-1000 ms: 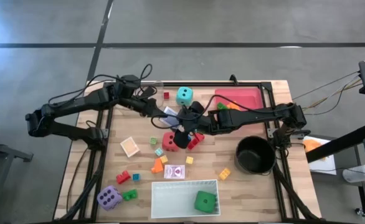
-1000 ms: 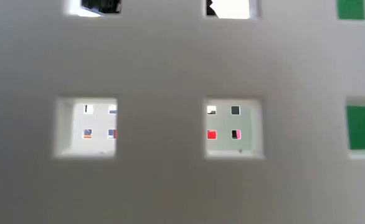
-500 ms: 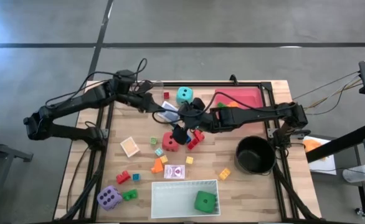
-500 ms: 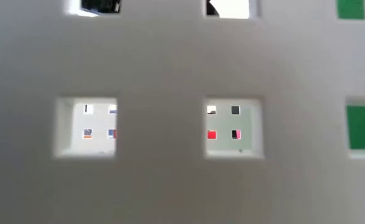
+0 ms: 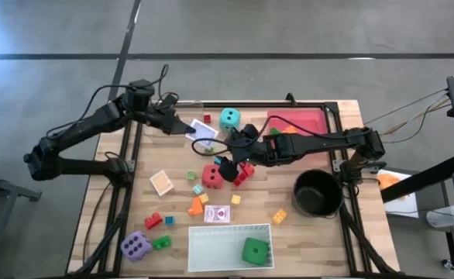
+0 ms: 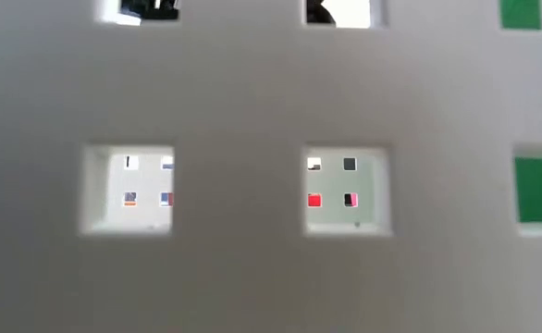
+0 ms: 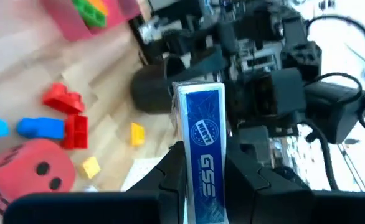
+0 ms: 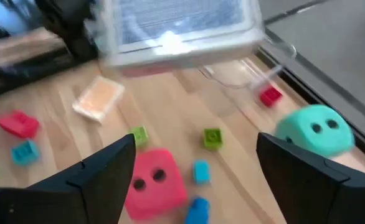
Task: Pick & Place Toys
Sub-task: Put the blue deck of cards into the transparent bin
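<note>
My left gripper (image 5: 190,129) is at the table's far left, shut on a blue and white card pack (image 5: 201,132); that pack shows blurred in the right wrist view (image 8: 176,25). My right gripper (image 5: 225,165) hangs open at mid-table above the red die (image 5: 211,175), which rests on the wood and shows between its fingers in the right wrist view (image 8: 154,180). The teal die (image 5: 229,118) sits near the far edge. The purple die (image 5: 135,246) is at the near left. The green die (image 5: 255,251) lies in the white tray (image 5: 204,236). Small bright blocks are scattered about. My left gripper pinches the card pack between its two fingers (image 7: 172,177) at the pack's end nearest the wrist (image 7: 202,180). The fingers come from the table's left, close to level, and lie along the pack. The pack sticks out past the fingertips, clear of the table.
A pink tray (image 5: 308,122) holding blocks stands at the far right. A black pot (image 5: 317,193) stands at the right. A small clear tray (image 5: 162,182) and a loose card (image 5: 218,214) lie on the wood. The white tray's holed wall (image 6: 252,92) fills the low view.
My left gripper has carried the card pack from beside the right gripper toward the table's far left corner, rising a little and swinging round. The pack stays clear of the table.
</note>
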Tool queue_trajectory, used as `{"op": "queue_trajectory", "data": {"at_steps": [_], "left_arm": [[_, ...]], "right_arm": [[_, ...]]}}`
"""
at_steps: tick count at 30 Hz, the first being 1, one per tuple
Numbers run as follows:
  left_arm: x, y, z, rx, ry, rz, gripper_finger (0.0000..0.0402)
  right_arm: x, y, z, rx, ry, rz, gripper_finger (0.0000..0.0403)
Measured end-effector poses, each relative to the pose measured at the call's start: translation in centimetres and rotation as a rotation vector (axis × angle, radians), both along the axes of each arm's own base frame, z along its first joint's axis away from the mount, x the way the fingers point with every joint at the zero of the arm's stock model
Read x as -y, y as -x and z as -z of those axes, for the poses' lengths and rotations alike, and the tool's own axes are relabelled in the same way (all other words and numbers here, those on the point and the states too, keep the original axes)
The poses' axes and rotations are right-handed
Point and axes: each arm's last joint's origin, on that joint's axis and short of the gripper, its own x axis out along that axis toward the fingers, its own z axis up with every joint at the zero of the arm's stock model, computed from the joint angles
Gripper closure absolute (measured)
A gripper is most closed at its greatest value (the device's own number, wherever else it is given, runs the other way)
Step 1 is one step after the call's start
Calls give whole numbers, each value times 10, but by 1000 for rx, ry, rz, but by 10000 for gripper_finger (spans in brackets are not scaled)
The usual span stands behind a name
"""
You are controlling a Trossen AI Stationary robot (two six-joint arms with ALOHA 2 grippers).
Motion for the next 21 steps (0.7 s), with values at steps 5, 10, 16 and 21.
{"op": "queue_trajectory", "data": {"at_steps": [5,10,16,21], "left_arm": [[-14,18,-1,-10,-23,-100,336],[-32,31,7,-103,-64,-280,336],[-42,37,28,-359,-162,-424,336],[-46,41,44,-594,-271,-482,336]], "right_arm": [[1,11,-2,-39,-44,51,80],[-1,13,-2,-35,-80,79,80],[-3,15,-1,-42,-98,89,80],[-8,16,0,-57,-97,77,80]]}}
